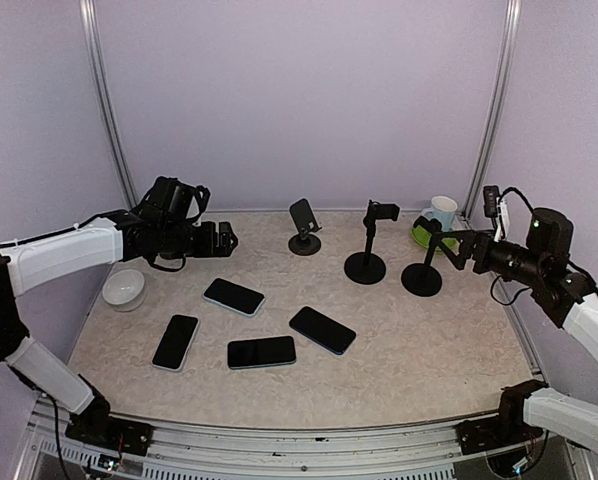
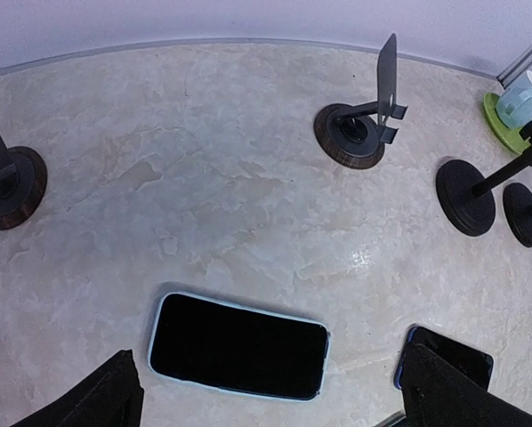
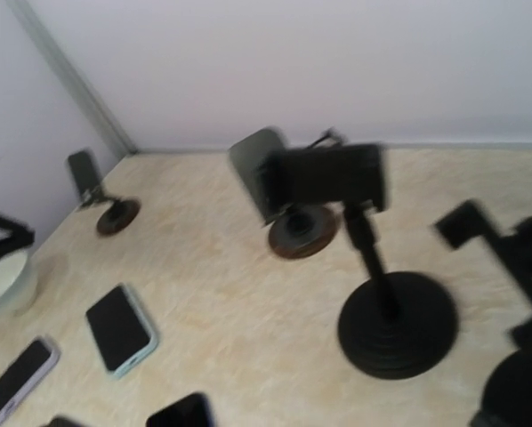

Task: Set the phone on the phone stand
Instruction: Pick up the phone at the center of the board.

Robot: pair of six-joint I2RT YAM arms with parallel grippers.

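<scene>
Several phones lie face up on the table: a light-blue-cased one, a white one, a teal one and a blue one. My left gripper hovers open and empty above the light-blue phone, which lies between its spread fingers. A plate stand on a wooden base and two black pole stands stand at the back. My right gripper is beside the right pole stand, looks open and holds nothing. Its wrist view is blurred and shows no fingers.
A white bowl sits at the left. A pale cup on a green coaster is at the back right corner. Another wooden-base stand stands near the left wall. Walls close in the table on three sides.
</scene>
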